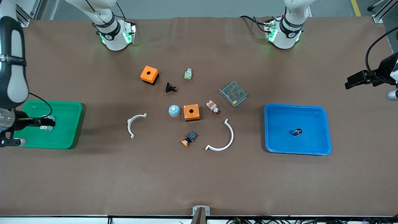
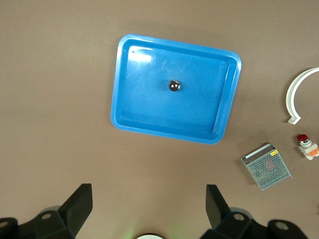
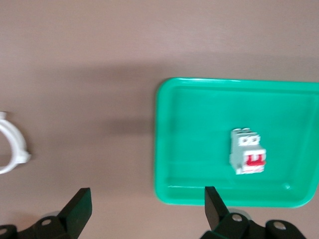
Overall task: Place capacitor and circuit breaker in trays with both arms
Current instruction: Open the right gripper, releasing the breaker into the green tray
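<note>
Capacitor: the capacitor (image 1: pixel 297 132) (image 2: pixel 174 85) stands in the blue tray (image 1: pixel 320 146) (image 2: pixel 133 119), near its middle, black top up, clear of the walls.
Circuit breaker: the circuit breaker (image 3: pixel 247 151) lies in the green tray (image 1: pixel 67 137) (image 3: pixel 174 149), red toggles showing; in the front view the right arm's hand covers most of it.
Blue tray: on the tabletop (image 1: pixel 199 180) at the left arm's end.
Green tray: on the tabletop at the right arm's end.
Left gripper: the left gripper (image 1: pixel 357 79) (image 2: pixel 148 209) is up in the air over the tabletop beside the blue tray, fingers (image 2: pixel 79 201) wide apart and holding nothing.
Right gripper: the right gripper (image 1: pixel 46 122) (image 3: pixel 147 211) hangs over the green tray, fingers (image 3: pixel 79 204) spread, nothing between them.
Middle of tabletop: two orange boxes (image 1: pixel 149 74) (image 1: pixel 191 112), a metal mesh power supply (image 1: pixel 233 93) (image 2: pixel 266 166), two white curved brackets (image 1: pixel 134 124) (image 1: pixel 224 138), a blue dome (image 1: pixel 174 110).
</note>
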Motion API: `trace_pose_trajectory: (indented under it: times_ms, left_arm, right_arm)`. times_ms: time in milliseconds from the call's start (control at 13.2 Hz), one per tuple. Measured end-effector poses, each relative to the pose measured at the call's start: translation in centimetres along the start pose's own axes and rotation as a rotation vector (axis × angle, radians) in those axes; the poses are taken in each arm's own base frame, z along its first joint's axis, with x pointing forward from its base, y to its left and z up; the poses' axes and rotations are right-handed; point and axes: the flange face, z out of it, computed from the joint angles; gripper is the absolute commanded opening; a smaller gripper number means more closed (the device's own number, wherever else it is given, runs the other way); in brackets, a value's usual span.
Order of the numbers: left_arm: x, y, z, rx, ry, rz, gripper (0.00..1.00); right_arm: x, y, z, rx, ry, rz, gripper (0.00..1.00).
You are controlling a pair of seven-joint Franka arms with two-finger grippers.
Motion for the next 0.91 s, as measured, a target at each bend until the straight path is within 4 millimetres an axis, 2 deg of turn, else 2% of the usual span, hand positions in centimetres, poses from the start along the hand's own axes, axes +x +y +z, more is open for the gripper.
trace_pose_trajectory:
  times_ms: [76, 228, 684, 911]
  left_arm:
    - [0.0, 0.0, 0.1, -0.001, -0.001, 0.001, 1.0]
    - [0.2, 0.1, 0.3, -0.003, -0.006, 0.003, 1.0]
    - [0.2, 0.2, 0.3, -0.004, -0.004, 0.005, 1.0]
    - [0.2, 0.3, 0.2, -0.004, -0.004, 0.008, 1.0]
  right_arm:
    - [-0.3, -2.2, -1.0, -0.005, -0.003, 0.016, 1.0]
    - [-1.3, -4.7, -3.0, -0.01, -0.006, 0.019, 1.0]
    - [-5.5, -6.0, -9.2, -0.006, 0.005, 0.004, 1.0]
    - [-6.8, -7.1, -11.3, -0.008, 0.028, -0.014, 1.0]
